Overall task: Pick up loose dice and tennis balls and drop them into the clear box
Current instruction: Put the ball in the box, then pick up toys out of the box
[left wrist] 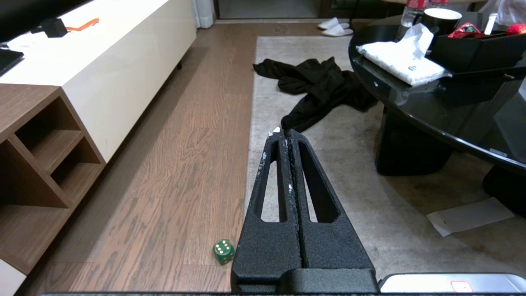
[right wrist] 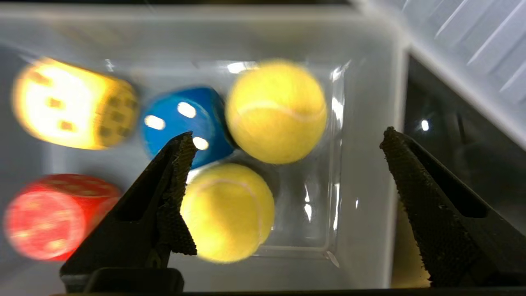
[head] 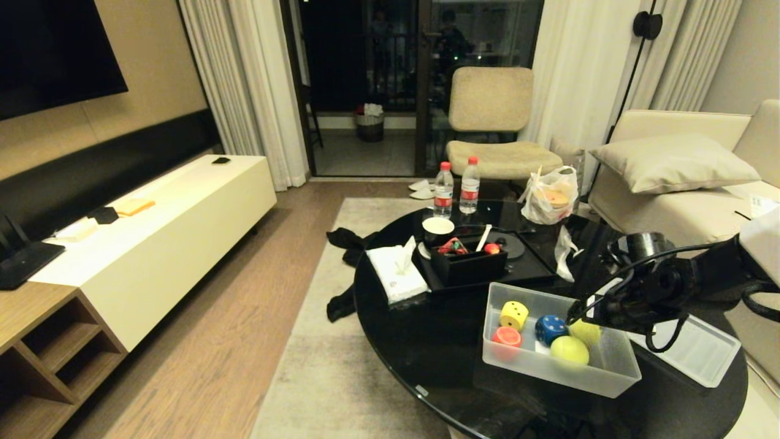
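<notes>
Right gripper [right wrist: 287, 139] spread wide and empty above the clear box [head: 551, 369], over two tennis balls [right wrist: 276, 111]; left gripper [left wrist: 289, 135] clenched empty. Dice [right wrist: 74, 102] blurred.

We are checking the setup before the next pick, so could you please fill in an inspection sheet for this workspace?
Surface: round black table, glossy.
Job's things: clear box on the table holds a yellow die, red die, blue die and two tennis balls; a green die lies on the wood floor.
Clutter: lid, tissue pack, black box, two bottles, bag.
Grippers: right gripper open above the box; left gripper shut, over the floor.
Cables: black loops on the right arm.
Surroundings: dark cloth on the rug, chair, sofa.
</notes>
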Robot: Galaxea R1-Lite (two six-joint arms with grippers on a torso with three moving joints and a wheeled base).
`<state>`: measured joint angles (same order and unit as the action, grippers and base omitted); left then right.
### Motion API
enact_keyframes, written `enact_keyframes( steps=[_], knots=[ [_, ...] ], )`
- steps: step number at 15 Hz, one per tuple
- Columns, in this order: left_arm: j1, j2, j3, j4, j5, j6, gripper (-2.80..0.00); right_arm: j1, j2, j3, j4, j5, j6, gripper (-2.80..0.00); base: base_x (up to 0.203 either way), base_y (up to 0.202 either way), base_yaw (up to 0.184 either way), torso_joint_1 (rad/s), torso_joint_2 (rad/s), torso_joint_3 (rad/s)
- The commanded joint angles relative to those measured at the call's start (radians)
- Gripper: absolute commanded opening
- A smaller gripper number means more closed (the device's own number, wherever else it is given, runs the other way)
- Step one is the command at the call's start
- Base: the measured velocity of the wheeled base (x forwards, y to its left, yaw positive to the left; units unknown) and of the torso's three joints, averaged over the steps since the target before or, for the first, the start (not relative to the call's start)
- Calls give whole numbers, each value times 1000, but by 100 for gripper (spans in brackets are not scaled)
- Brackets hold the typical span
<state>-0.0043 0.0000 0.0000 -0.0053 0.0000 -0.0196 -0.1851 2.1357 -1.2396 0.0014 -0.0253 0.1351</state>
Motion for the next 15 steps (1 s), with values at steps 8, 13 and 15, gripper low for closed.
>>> enact_keyframes(
  steps=[8,13,15],
  knots=[
    [0,0,2,-1,0,-2,-280,47,-326,63,14,7,7,-280,0,0,0,0,0,0],
    [-1,0,2,-1,0,-2,-280,129,-600,205,14,1,7,-280,0,0,0,0,0,0],
    [0,0,2,-1,0,-2,-280,161,-709,299,12,-3,6,-280,0,0,0,0,0,0]
  ],
)
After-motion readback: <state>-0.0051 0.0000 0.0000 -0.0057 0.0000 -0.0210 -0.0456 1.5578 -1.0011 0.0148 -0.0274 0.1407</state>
